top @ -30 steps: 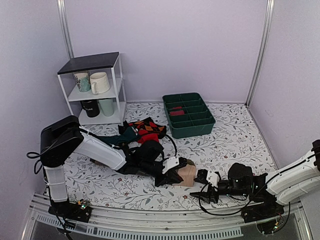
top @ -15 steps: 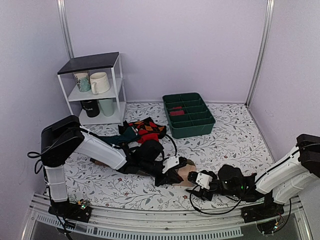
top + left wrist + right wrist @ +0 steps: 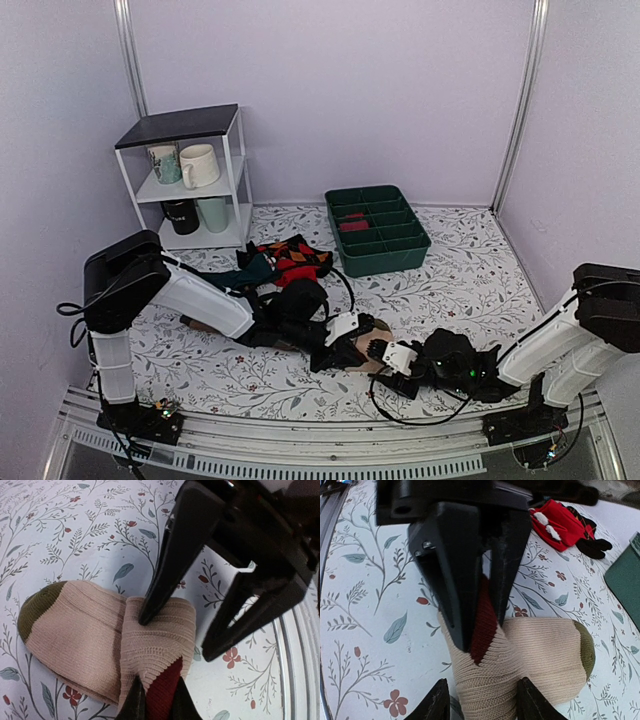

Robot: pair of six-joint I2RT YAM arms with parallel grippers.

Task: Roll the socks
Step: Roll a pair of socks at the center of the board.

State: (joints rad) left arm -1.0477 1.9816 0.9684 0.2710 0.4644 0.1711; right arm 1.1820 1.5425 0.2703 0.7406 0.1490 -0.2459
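The socks (image 3: pixel 366 352) lie near the table's front as a beige roll with a maroon patch and an olive toe. They also show in the left wrist view (image 3: pixel 155 640) and the right wrist view (image 3: pixel 520 660). My left gripper (image 3: pixel 348 350) (image 3: pixel 157 705) is shut on the maroon part of the roll. My right gripper (image 3: pixel 383 360) (image 3: pixel 482 705) is open, with one finger on each side of the roll's near end, facing the left gripper's fingers (image 3: pixel 455 580).
Red-and-black argyle socks (image 3: pixel 290 258) (image 3: pixel 560 522) lie behind the left arm. A green divided bin (image 3: pixel 377 230) stands at the back. A white shelf with mugs (image 3: pixel 190 180) stands at the back left. The table's front rail (image 3: pixel 300 655) is close by.
My right gripper has moved left along the table's front to the sock roll, and its fingers now straddle it. The left gripper has stayed shut on the roll.
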